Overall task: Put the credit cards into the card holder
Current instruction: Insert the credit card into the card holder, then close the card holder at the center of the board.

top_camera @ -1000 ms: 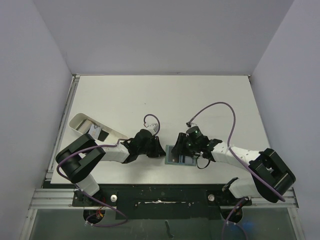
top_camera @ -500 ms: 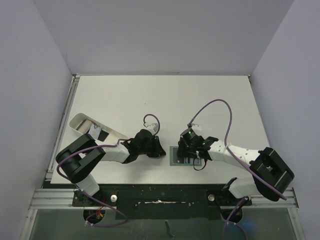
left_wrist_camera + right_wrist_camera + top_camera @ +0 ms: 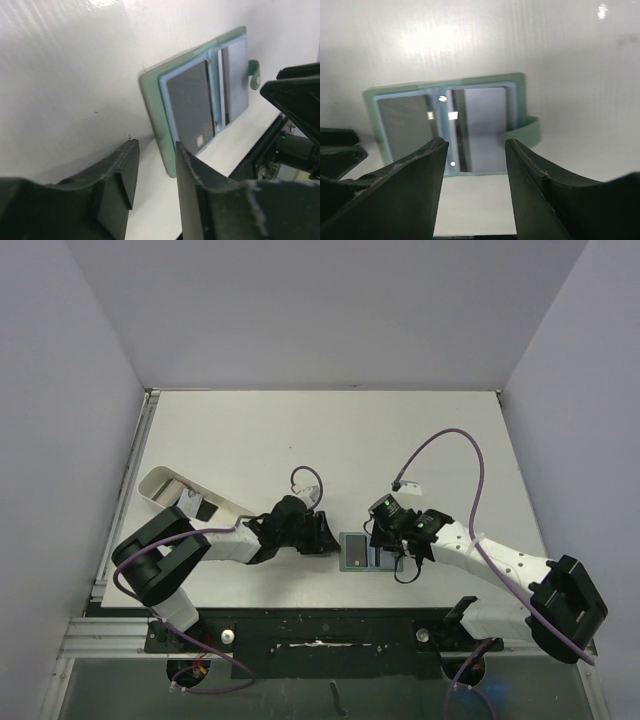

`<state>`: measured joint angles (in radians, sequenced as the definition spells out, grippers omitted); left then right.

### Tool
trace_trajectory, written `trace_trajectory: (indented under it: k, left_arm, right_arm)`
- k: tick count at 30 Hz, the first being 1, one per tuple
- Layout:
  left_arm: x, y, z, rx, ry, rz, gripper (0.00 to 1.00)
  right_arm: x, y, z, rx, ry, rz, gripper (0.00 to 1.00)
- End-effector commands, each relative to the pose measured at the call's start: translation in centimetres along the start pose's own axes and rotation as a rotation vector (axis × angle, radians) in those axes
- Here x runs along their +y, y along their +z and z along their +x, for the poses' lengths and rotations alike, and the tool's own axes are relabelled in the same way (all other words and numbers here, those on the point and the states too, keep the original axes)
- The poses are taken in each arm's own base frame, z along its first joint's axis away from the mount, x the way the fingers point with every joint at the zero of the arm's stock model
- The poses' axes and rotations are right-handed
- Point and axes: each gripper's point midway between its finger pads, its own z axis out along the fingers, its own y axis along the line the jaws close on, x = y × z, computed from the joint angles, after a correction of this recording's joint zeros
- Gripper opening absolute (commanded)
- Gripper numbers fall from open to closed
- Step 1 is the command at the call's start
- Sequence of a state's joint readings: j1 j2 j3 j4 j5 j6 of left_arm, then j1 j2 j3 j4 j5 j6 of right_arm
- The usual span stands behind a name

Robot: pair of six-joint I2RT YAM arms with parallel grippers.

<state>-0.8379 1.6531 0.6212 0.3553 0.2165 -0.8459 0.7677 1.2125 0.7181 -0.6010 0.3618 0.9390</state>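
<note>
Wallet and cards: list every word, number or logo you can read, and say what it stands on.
None can be read.
Dark card in the open wallet: a small mark near one corner, too blurred to read.

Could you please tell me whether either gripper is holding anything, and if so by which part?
Nothing is held. Both the left gripper and the right gripper are open and empty; the wallet lies open on the table, a card tucked inside.
</note>
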Motion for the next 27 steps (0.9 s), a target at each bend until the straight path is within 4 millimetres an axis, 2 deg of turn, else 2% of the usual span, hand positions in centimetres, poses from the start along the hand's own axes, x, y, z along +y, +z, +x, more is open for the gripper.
trace_trajectory:
  k: [1, 5, 8, 13, 20, 24, 27]
  left_arm:
    - [-4.0, -0.2, -0.8, -0.013, -0.029, 0.163, 0.37]
    - [-4.1, 0.0, -0.6, -0.01, -0.057, 0.182, 0.43]
    - [-4.3, 0.2, -0.3, -0.006, -0.085, 0.208, 0.46]
    - [-3.9, 0.4, -0.1, -0.01, -0.103, 0.207, 0.46]
    - [-3.1, 0.6, 0.0, -0.015, -0.104, 0.174, 0.46]
    - [-2.8, 0.7, 0.0, -0.016, -0.1, 0.158, 0.46]
    - [-2.7, 0.7, 0.0, -0.014, -0.095, 0.15, 0.46]
  right_arm:
    - [-2.9, -0.9, -1.2, -0.057, -0.043, 0.141, 0.52]
    - [-3.8, -0.5, -0.7, -0.047, -0.072, 0.188, 0.53]
    - [-3.4, 0.1, -0.5, -0.042, -0.093, 0.162, 0.54]
    - [-3.1, 0.8, 0.2, -0.025, -0.1, 0.14, 0.57]
    - [-4.3, 1.6, 1.0, 0.002, -0.125, 0.22, 0.58]
    - [-4.7, 1.8, 1.1, 0.006, -0.127, 0.245, 0.54]
    - [-5.1, 1.8, 1.0, -0.002, -0.127, 0.271, 0.47]
